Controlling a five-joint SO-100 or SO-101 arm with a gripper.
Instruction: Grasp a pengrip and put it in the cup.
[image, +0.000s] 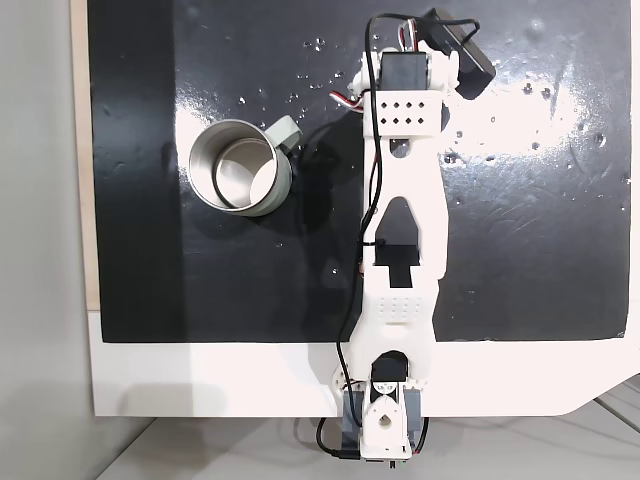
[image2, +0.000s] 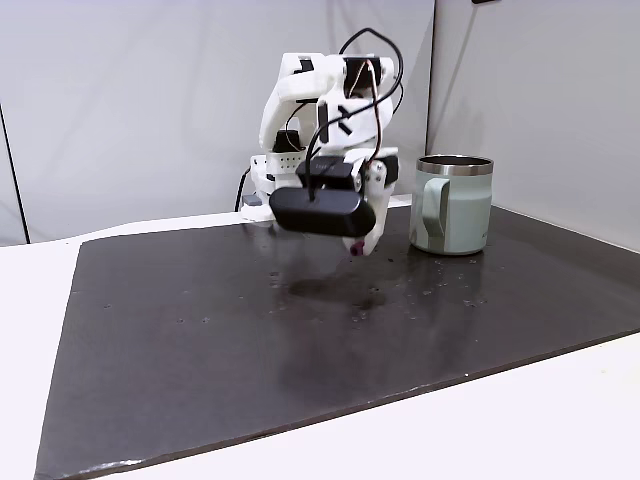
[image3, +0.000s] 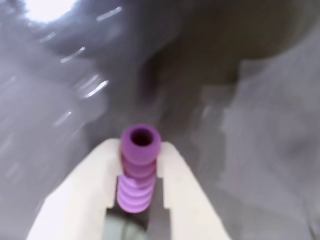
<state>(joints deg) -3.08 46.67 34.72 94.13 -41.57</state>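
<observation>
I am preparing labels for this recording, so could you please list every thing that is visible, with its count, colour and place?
pengrip: one, light purple, ribbed, held between the gripper fingers above the mat; its tip also shows in a fixed view.
cup: one, pale grey-green with shiny metal inside, standing upright on the mat, handle toward the arm in a fixed view; right of the gripper in another fixed view.
mat: one, black and glossy, covering most of the table.
table: one, white, under the mat.
wall: pale grey, behind the table.
arm: one, white with black cables, reaching over the mat.
gripper: one, white fingers, shut on the pengrip, lifted off the mat.
</observation>
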